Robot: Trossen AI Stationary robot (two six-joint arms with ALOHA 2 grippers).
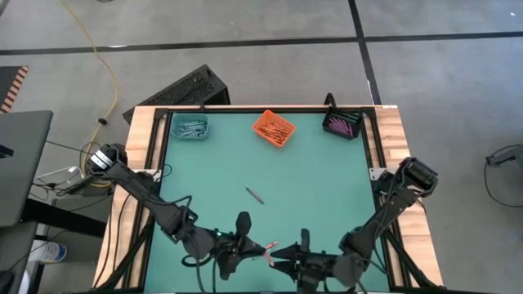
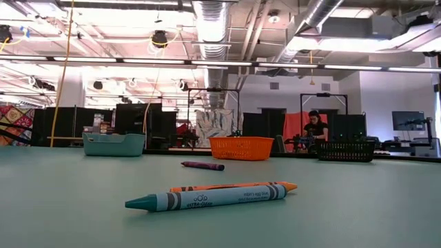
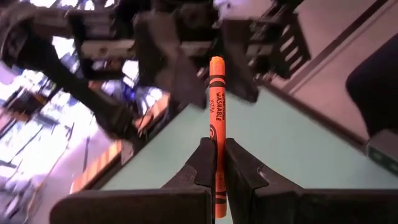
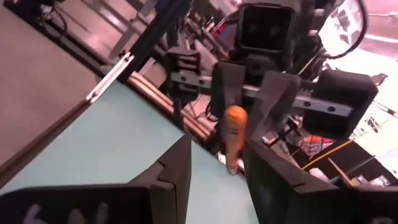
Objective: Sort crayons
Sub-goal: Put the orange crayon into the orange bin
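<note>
Pinching an orange crayon between its closed fingers, the left gripper presents it to the open right gripper near the table's front edge, apparently for a handover before sorting.

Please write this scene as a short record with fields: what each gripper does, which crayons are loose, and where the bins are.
left gripper: jaws shut on an orange crayon, near the table's front edge
right gripper: jaws open, facing the left gripper, the orange crayon's tip between them
loose crayons: purple crayon mid-table; teal crayon with another orange crayon behind it
bins: teal bin, orange bin, black bin along the far edge, each with crayons inside
</note>
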